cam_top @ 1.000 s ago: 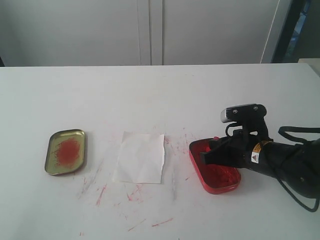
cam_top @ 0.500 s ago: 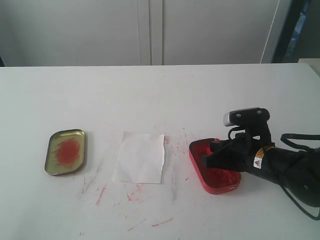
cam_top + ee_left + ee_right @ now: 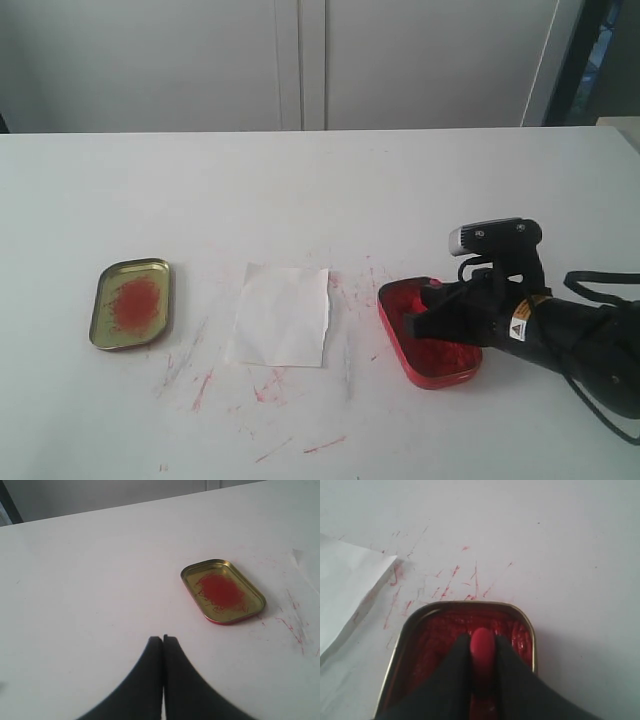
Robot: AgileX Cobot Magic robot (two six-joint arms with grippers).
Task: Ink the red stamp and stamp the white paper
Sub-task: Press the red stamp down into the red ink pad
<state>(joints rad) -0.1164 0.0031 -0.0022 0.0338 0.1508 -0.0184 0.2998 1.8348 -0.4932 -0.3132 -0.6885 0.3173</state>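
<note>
Down in the red ink tin point(image 3: 470, 603), the right gripper point(image 3: 482, 641) pinches the red stamp point(image 3: 482, 655), which I'd press flat and even before lifting straight toward the white paper point(image 3: 282, 315).

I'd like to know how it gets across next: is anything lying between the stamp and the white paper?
Nothing visible does. The right gripper holds the stamp at the red tin; between that tin and the paper there is only table with red smears. The gold tin lies beyond the paper's far side.
</note>
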